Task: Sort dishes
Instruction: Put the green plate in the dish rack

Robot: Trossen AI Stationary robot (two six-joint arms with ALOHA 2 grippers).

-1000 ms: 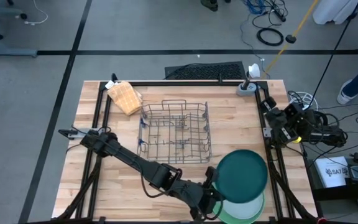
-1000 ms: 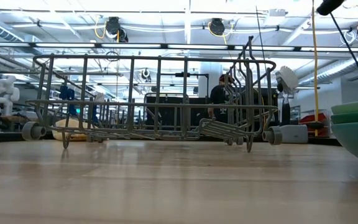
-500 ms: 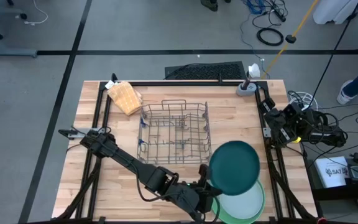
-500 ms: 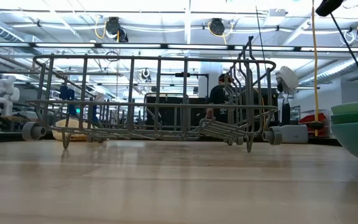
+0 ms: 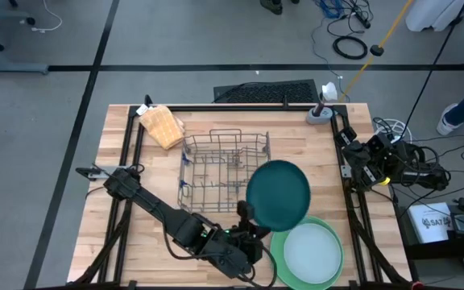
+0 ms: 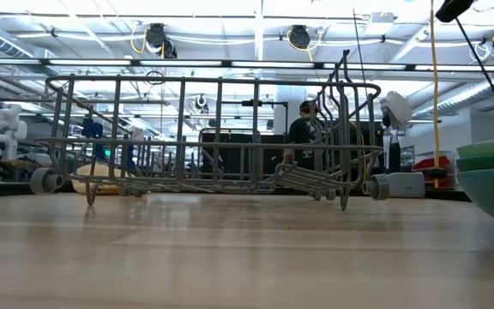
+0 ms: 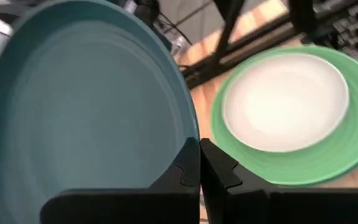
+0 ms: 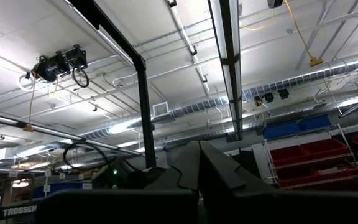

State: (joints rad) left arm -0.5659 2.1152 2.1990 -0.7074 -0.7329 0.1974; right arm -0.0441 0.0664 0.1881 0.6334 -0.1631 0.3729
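Cloth: a tan waffle cloth (image 5: 161, 126) is lying at the upper left of the table.
Rack: a wire rack (image 5: 227, 171) is sitting mid-table.
Left gripper: the left gripper (image 5: 246, 216) is pinching the rim of the dark teal plate (image 5: 278, 193) at lower centre of the high view, holding it over the rack's right edge.
Stack: a pale grey-white plate (image 5: 312, 250) is resting on a light green plate (image 5: 307, 221) at lower right.
Right gripper: the right gripper (image 8: 197, 152) is waiting at the right table edge, fingers pressing together on nothing.

The raised plate (image 5: 278, 193) hangs between the rack (image 5: 225, 171) and the stacked plates (image 5: 312, 250).
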